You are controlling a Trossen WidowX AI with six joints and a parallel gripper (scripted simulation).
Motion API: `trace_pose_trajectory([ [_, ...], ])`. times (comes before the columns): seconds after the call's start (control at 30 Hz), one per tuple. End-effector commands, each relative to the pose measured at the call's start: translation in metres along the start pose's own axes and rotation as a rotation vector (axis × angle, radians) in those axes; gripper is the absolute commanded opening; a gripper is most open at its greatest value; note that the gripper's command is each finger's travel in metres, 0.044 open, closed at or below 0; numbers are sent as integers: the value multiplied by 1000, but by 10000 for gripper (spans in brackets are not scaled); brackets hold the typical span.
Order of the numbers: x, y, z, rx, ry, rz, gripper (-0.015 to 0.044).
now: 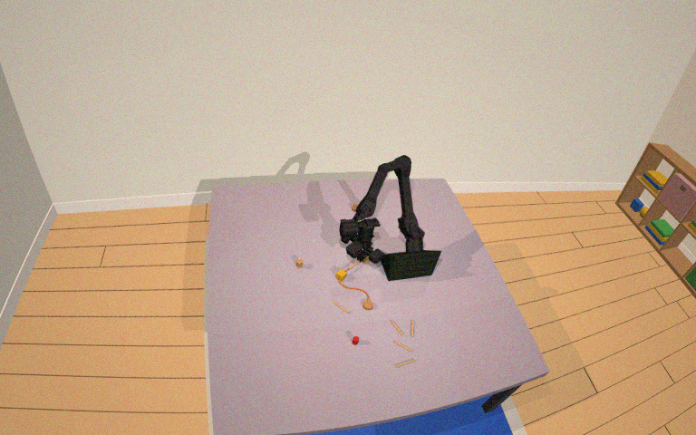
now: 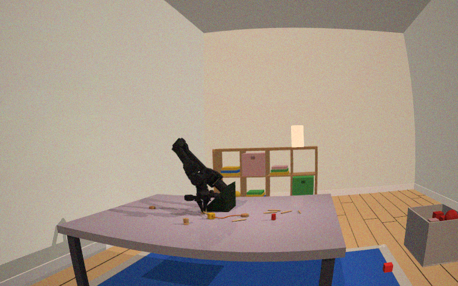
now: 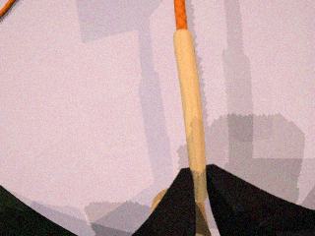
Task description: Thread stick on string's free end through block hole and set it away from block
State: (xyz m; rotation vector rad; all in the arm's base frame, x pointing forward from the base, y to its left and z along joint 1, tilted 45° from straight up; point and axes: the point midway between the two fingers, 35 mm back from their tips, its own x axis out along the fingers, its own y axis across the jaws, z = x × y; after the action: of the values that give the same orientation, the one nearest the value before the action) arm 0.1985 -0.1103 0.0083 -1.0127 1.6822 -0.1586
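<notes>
My gripper [image 1: 362,259] [image 2: 203,212] [image 3: 197,175] is shut on the string's wooden stick [image 3: 188,84], near the end away from the string, low over the table. The orange string [image 1: 353,289] [image 2: 229,216] [image 3: 181,15] leaves the stick's far end. It runs into one side of the yellow block [image 1: 341,275] [image 2: 210,215] and comes out at the other side, curving to the round wooden button [image 1: 368,304] [image 2: 244,215]. The block sits on the table and is outside the wrist view. The stick is clear of the block.
A small tan object [image 3: 158,200] is partly hidden behind the fingers. A wooden cylinder [image 1: 299,263] [image 2: 186,221] stands left of the block. A loose stick [image 1: 341,307] [image 2: 238,220] lies near the button. Several more sticks and a red cylinder [image 1: 355,340] [image 2: 273,216] lie farther off.
</notes>
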Motion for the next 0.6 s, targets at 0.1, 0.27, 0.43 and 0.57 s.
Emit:
trace_pose_trajectory([
  [0.1,11,1,0,2,3,-12,0],
  [0.27,12,1,0,2,3,-12,0],
  [0.43,10,0,2,6,-4,-9,105],
  [0.57,2,0,4,6,-7,-7,210],
])
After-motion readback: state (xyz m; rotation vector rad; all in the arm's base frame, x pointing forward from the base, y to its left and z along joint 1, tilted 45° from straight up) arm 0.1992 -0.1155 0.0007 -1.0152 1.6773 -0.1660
